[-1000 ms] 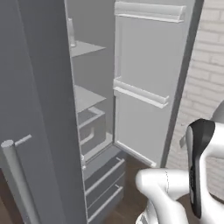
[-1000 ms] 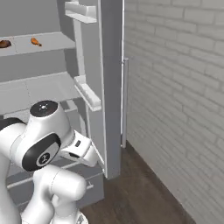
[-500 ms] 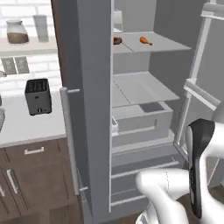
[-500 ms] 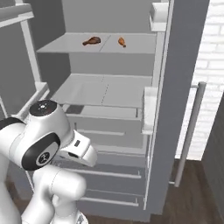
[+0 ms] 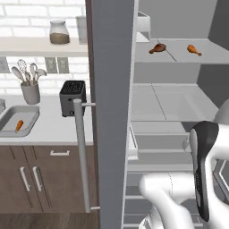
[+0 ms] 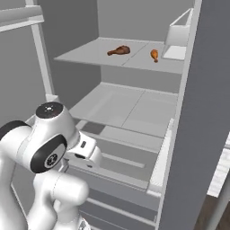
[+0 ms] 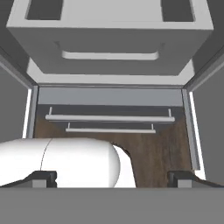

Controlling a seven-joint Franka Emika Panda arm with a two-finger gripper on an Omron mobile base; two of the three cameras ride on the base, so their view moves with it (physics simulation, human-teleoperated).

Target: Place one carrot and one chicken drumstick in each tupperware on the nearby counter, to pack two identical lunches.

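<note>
The fridge stands open, and on its top shelf lie two chicken drumsticks, a little apart. Left of the fridge, on the counter, one tupperware holds what looks like a carrot, small and hard to read. The gripper points down at the fridge's lower drawers, fingers spread wide, holding nothing.
</note>
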